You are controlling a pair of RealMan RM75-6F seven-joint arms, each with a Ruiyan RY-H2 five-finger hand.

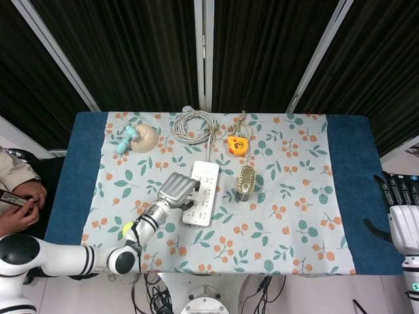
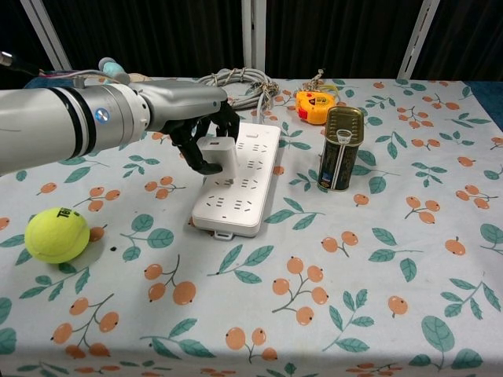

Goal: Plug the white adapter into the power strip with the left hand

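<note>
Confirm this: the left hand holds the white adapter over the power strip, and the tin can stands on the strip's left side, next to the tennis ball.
Not quite. The left hand does hold the white adapter over the power strip, but the tin can stands on the strip's right side, apart from the tennis ball, which lies far left. The chest view shows it.

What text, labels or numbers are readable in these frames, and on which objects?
Tennis ball: dark letters, partly showing, roughly "TE"; the rest curves out of sight.
Tin can: printing on the side, too blurred to read.
Yellow tape measure: markings too small to read.
Power strip and white adapter in the left hand: no legible text.
</note>
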